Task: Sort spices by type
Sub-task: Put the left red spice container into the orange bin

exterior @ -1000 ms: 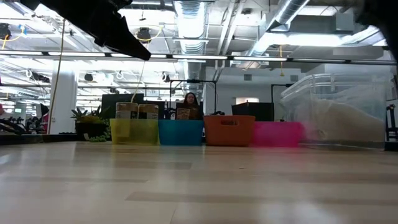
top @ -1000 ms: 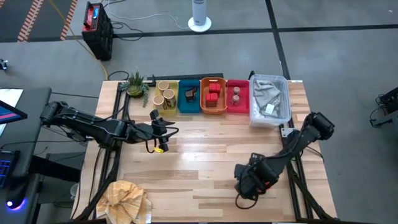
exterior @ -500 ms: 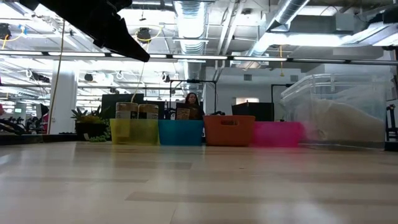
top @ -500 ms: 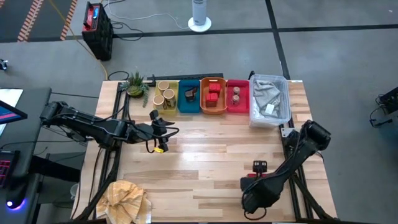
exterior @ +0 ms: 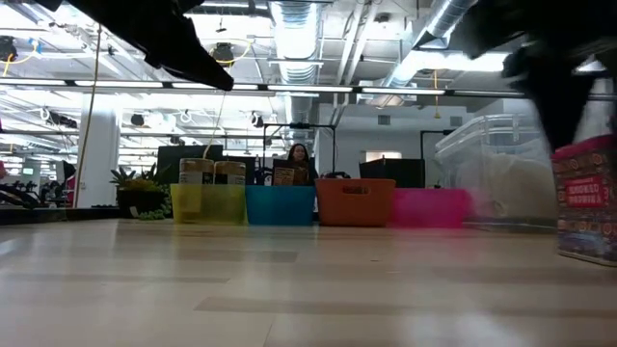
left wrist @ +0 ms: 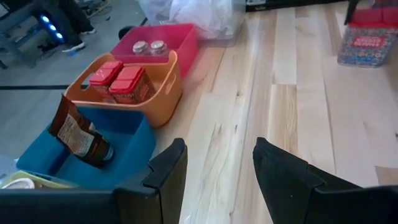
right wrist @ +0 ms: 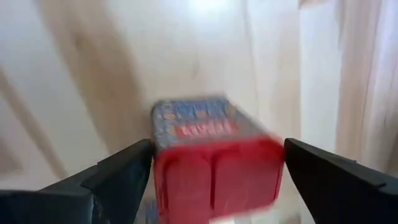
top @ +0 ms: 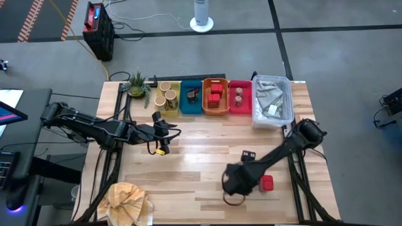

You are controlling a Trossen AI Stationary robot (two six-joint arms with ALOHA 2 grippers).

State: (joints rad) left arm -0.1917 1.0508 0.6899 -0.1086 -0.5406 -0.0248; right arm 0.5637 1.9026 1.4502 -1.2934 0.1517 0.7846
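Observation:
A red boxy pack [top: 267,182] stands upright on the table near its right near corner. My right gripper [right wrist: 217,152] is left of it, above another red pack, a finger on either side of its red lid [right wrist: 214,180]. My left gripper [left wrist: 217,155] waits open over the table's left half [top: 160,135]. In the trays along the far edge sit pale tubs [top: 164,94], a dark-tan packet [left wrist: 78,134], two red packs [left wrist: 121,78] and tiny jars [left wrist: 149,46]. My right gripper is at this other pack from above, pointing down, with one finger [right wrist: 124,174] on each side of the lid end. The picture is blurred, and I cannot tell whether the fingers touch it.
Yellow [top: 166,100], blue [top: 190,99], orange [top: 215,97] and red [top: 239,98] trays line the far edge. A clear bin [top: 272,100] stands right of them, a plant [top: 137,85] left. A yellowish cloth [top: 129,201] lies at the near left corner. A person [exterior: 297,159] shows beyond the table.
My right gripper has swung first toward the table's near edge, then toward its left. The red pack, mostly hidden under the gripper before, now shows beside it on the table. Another pack, below my right gripper, has come into the low view at the right.

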